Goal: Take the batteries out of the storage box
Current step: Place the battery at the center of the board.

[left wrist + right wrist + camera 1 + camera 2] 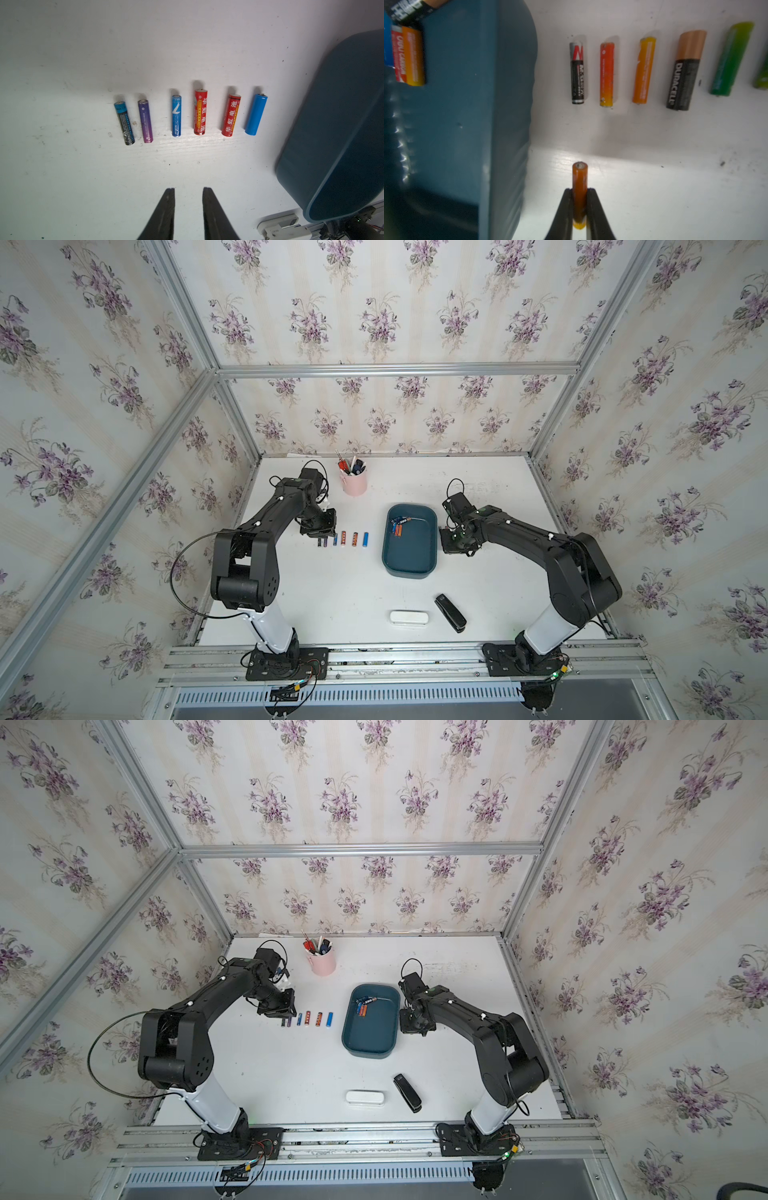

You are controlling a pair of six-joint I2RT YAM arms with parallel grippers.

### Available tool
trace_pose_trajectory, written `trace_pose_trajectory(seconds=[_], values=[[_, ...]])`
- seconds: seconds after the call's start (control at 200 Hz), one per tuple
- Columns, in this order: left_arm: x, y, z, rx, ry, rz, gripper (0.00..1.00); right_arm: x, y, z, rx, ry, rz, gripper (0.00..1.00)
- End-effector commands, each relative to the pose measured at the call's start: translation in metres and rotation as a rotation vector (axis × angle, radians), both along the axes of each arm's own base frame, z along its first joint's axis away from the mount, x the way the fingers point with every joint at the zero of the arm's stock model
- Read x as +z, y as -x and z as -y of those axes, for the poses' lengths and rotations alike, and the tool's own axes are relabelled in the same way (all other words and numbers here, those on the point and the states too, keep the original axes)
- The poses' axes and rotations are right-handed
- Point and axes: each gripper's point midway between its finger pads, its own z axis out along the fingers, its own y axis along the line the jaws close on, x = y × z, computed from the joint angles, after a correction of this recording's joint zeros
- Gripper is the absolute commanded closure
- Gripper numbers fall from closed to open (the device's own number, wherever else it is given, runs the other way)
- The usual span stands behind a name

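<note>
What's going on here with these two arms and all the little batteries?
Two robot arms are emptying a teal box of batteries. The right tool grips an orange battery just outside the box, near a row laid out on the white table. The left tool is open and empty, by six batteries lined up on the box's other side. A few batteries are left in the box.
</note>
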Motion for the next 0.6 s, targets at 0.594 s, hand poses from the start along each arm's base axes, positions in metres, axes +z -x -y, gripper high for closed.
trace_pose_trajectory(seconds=[0.594], values=[[-0.002,0.004,0.0,-0.006,-0.019,-0.02,0.71,-0.031,-0.002,-0.005,0.009,-0.001,-0.049,0.88]])
